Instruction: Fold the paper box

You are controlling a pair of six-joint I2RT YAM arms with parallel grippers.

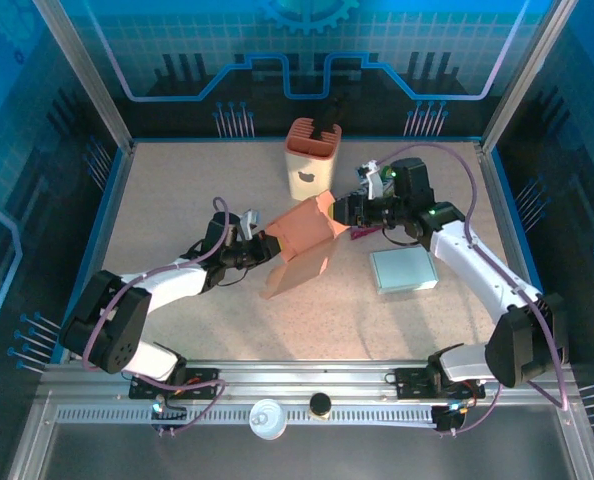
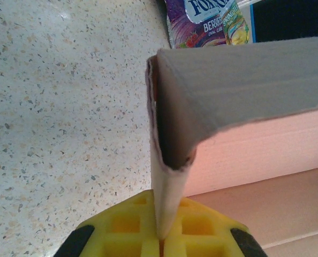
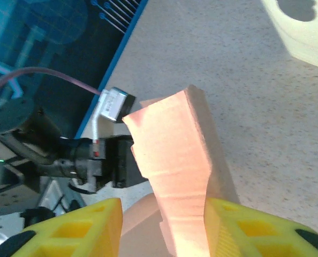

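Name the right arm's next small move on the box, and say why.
Probably close the right hand fully onto the paper box flap. The flap stands between its fingers with a gap beside one, so it is not clamped, while the left hand pinches another edge, steadying the box for the fold.

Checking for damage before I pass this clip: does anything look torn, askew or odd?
The box has a ragged, wavy edge in the left wrist view, as if torn; its corner looks crumpled. Nothing else stands out.

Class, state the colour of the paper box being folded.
The paper box is salmon pink, clearest from the top external view.
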